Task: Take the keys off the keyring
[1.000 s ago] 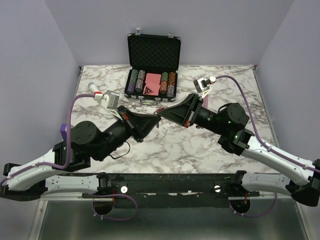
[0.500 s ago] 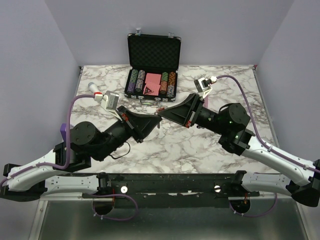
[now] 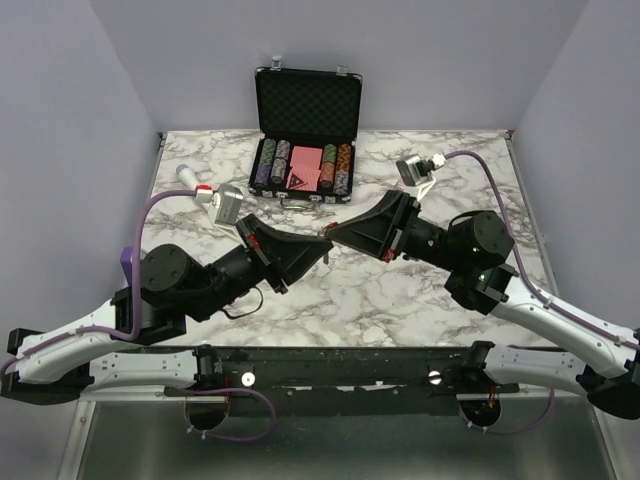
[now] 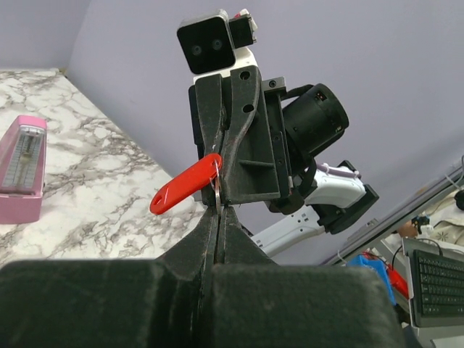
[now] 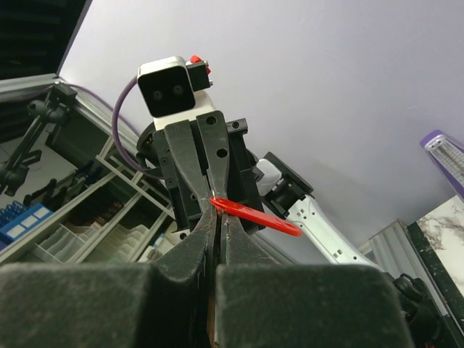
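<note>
My two grippers meet tip to tip above the middle of the table. The left gripper is shut on a thin silver-grey metal piece, the keys, seen edge-on at its tips in the left wrist view. The right gripper is shut on the end of the red oval keyring, which sticks out sideways. In the right wrist view the right gripper's tips pinch the keyring, with the left gripper just behind. In the top view a bit of the red keyring shows at the right gripper's tip and a key hangs below the fingertips.
An open black case with poker chips and pink cards stands at the back centre. A pink metronome sits on the marble at the right, mostly behind the right gripper in the top view. Walls close in the left and right sides.
Both grippers, still joined at the tips, have shifted a little to the right and toward the near edge. Both stay shut.
</note>
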